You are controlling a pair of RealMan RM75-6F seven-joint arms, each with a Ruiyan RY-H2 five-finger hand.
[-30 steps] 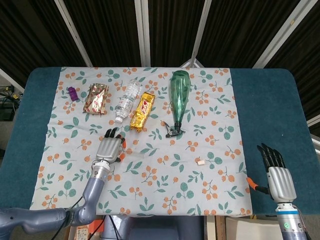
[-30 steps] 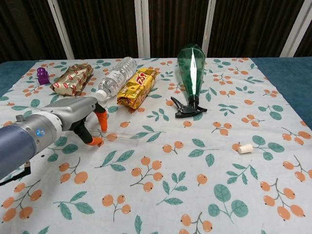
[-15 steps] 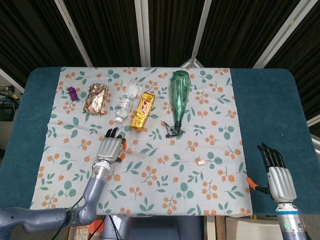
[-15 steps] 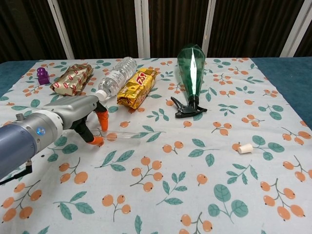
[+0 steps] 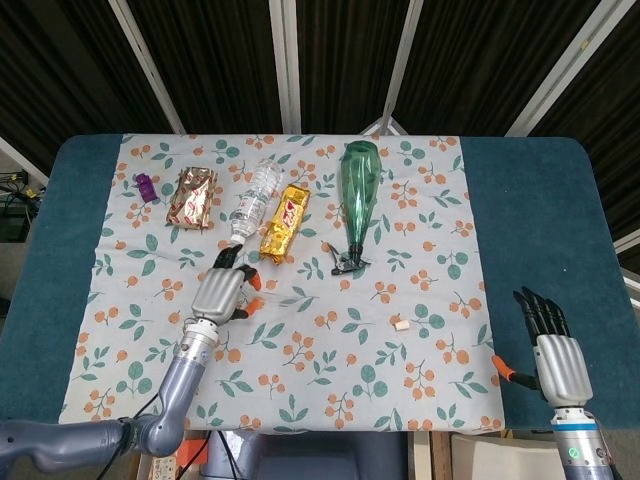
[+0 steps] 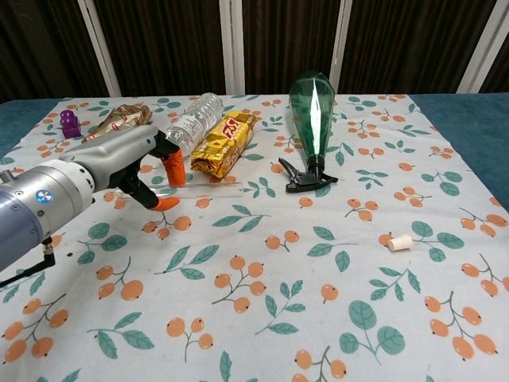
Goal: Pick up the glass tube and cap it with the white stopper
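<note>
Pinching the clear, slender glass tube (image 6: pixel 208 182) between orange-tipped fingers, the left hand (image 6: pixel 151 171) holds it level above the floral cloth (image 6: pixel 318 318). Well right lies the stubby white stopper (image 6: pixel 399 243); the right hand (image 5: pixel 553 352) hovers spread.

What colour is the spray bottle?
Translucent green spray bottle with a black trigger head; clearest in the chest view.

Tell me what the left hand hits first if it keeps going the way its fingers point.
Probably the water bottle: in the head view the left hand, holding the glass tube, points up the table towards the bottle's cap end. Its height above the cloth is unclear.
</note>
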